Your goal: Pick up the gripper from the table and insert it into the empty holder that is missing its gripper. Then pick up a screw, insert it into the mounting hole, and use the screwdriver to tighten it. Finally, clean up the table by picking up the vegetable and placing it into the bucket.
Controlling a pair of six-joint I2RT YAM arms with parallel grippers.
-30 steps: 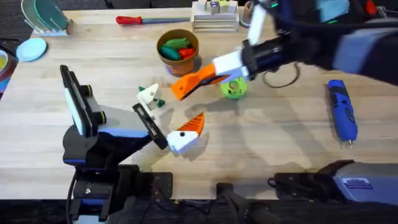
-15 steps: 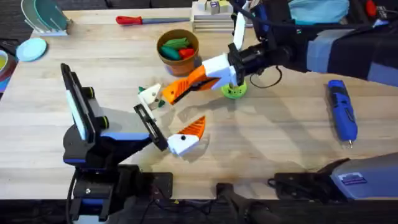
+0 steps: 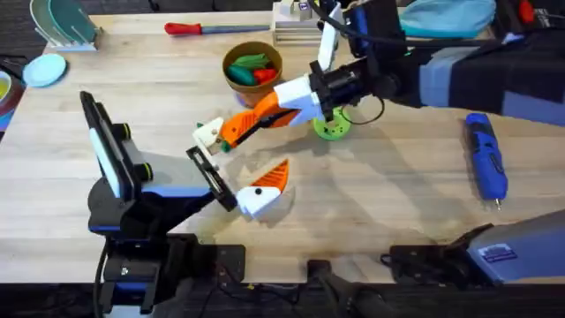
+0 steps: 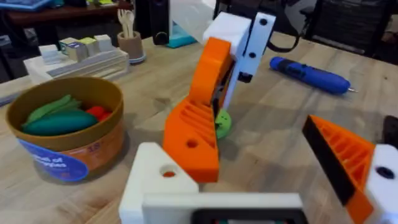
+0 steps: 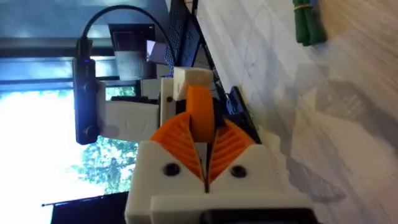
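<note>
Reaching across the middle of the overhead frame, your right gripper (image 3: 269, 113) has its fingers closed on the gripper (image 3: 237, 129), the orange piece sticking out past their tips toward the lower left. Its free end sits just beside the white holder (image 3: 208, 134) left of centre; whether they touch, you cannot tell from above.

Your left gripper (image 3: 256, 196) rests low on the table (image 3: 380, 190), below centre of that frame. It carries one orange finger (image 3: 272, 177), and you cannot tell whether it is open or closed.

From the left wrist you see the gripper (image 4: 199, 127) standing tilted, its lower end against the holder (image 4: 163, 180) at the bottom of the frame, the bucket (image 4: 65, 134) at left with green and red vegetables in it, and the screwdriver (image 4: 309, 74) at upper right.

From the right wrist you see the gripper (image 5: 200, 118) pinched between the ribbed pads (image 5: 233, 144), and a green vegetable (image 5: 309, 25) lying on the table at upper right.
</note>
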